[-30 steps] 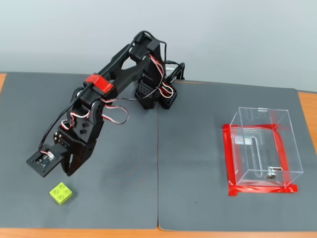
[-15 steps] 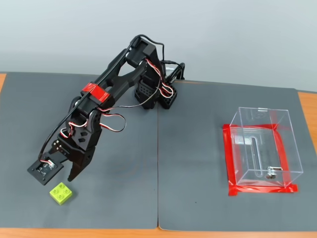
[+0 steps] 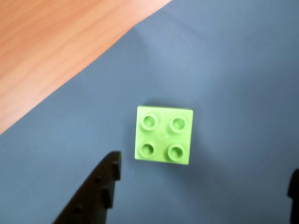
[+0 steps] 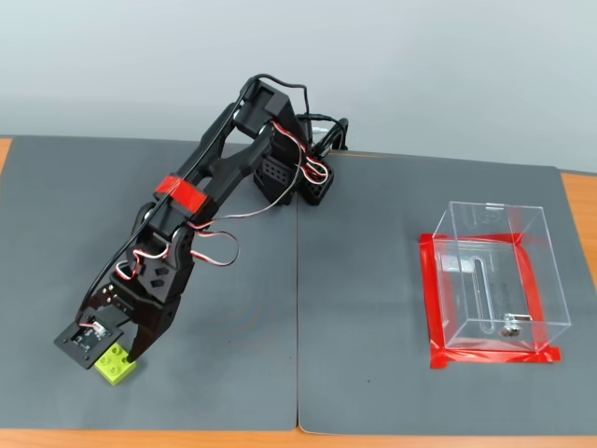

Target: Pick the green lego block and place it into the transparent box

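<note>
Jaws spread wide, holding nothing, gripper (image 3: 201, 186) poised above green lego block (image 3: 164, 135). Block sits studs-up on grey mat (image 3: 243, 70) near desk edge, well apart from transparent box (image 4: 494, 280).

A wooden table (image 4: 578, 201) is covered by two dark grey mats (image 4: 373, 280) laid side by side; on them rest a green lego block (image 4: 114, 363) and a red-taped transparent box (image 4: 494, 275).

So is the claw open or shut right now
Open. In the wrist view the claw shows one finger at lower left and the other at the right edge, apart, with the green lego block ahead of the gap, not gripped.
</note>
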`<act>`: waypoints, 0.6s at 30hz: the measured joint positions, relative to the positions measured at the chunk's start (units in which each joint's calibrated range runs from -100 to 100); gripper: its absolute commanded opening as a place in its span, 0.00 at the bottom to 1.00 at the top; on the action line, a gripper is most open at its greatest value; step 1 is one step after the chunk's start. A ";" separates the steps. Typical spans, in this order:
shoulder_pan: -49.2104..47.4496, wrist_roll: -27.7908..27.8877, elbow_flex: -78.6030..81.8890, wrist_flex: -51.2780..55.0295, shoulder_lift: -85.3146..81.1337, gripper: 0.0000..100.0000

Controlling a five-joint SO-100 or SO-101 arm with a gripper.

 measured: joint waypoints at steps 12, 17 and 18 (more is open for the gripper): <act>0.00 0.00 -0.09 -2.69 5.44 0.39; -0.07 0.00 -0.45 -2.69 6.20 0.39; -0.15 0.00 -0.54 -2.69 6.63 0.39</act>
